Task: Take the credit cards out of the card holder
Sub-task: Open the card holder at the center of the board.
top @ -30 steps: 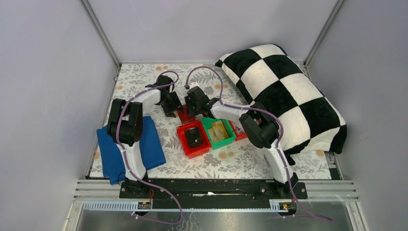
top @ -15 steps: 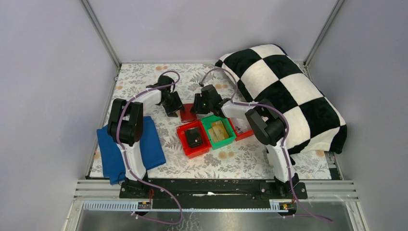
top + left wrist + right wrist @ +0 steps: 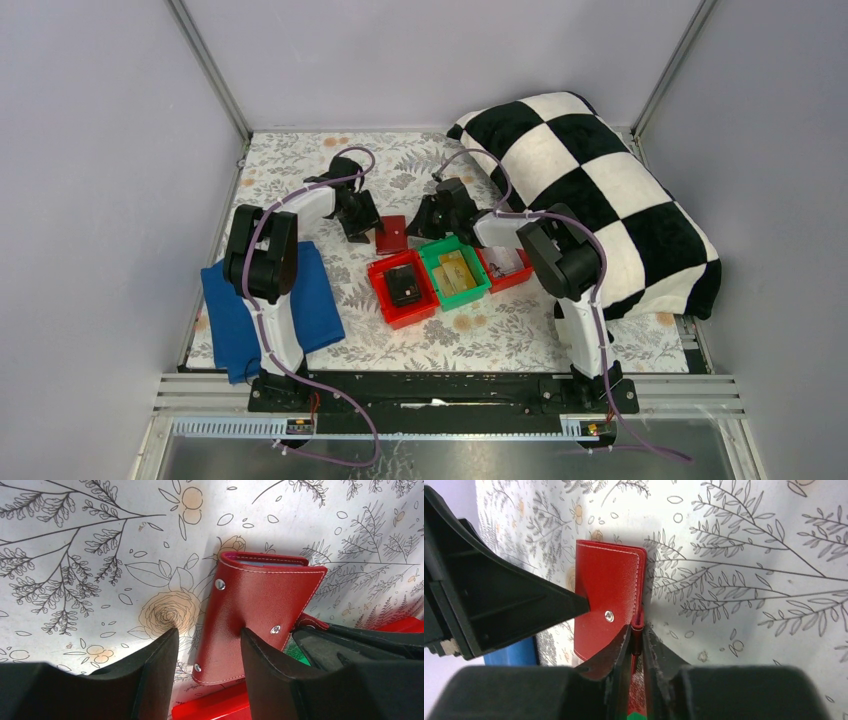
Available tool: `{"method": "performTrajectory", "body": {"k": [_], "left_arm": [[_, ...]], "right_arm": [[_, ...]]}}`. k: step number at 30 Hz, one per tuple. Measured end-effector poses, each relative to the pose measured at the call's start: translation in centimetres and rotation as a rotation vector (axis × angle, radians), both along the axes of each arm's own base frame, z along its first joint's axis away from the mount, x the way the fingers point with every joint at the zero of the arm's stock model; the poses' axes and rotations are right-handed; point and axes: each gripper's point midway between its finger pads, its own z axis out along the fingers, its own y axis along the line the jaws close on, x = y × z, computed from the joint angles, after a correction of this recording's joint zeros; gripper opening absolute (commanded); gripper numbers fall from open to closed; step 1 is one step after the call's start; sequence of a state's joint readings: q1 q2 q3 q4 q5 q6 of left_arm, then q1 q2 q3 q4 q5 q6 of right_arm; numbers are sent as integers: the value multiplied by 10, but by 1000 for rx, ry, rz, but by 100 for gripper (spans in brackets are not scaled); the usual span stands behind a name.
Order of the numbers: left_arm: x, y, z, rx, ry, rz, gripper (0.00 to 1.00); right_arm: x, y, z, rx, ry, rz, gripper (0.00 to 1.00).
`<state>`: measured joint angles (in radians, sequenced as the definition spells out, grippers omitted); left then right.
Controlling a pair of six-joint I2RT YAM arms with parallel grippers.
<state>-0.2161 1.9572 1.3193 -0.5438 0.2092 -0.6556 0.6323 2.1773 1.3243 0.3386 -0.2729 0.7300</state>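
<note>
The dark red card holder [image 3: 391,234] lies closed and flat on the floral table, just behind the bins. In the left wrist view it [image 3: 260,605] shows silver rivets. My left gripper [image 3: 207,636] is open and straddles its near left edge, with the right fingertip [image 3: 248,636] pressing on the leather. My right gripper [image 3: 636,632] is shut on the holder's small red strap tab [image 3: 638,622], at the right edge of the holder [image 3: 606,587]. In the top view the left gripper [image 3: 362,226] is left of the holder and the right gripper [image 3: 422,224] is right of it. No credit cards show.
A red bin [image 3: 385,300] holding a small black boxy object [image 3: 403,285] and a green bin [image 3: 478,280] with yellow-tan flat items stand just in front of the holder. Another red bin [image 3: 508,270] sits right of them. A blue cloth [image 3: 235,310] lies left, and a checkered pillow [image 3: 590,180] lies right.
My right gripper has drawn back to the holder's right edge, and more of the holder now shows in the top view. The left arm has hardly moved.
</note>
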Motion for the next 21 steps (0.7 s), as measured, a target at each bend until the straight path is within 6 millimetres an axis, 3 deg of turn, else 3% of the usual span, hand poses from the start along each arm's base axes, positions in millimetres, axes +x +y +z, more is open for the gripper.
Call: {"method": "performTrajectory", "body": {"k": [2, 9, 15, 21], "left_arm": [[0, 0, 0, -1, -1, -3, 58], [-2, 2, 7, 12, -28, -26, 66], [0, 4, 36, 15, -103, -45, 67], [1, 4, 61, 6, -163, -48, 67]], "right_arm": [[-1, -3, 0, -15, 6, -6, 34], [7, -24, 1, -83, 7, -57, 37], [10, -31, 0, -94, 13, -53, 52], [8, -26, 7, -90, 9, -4, 54]]}}
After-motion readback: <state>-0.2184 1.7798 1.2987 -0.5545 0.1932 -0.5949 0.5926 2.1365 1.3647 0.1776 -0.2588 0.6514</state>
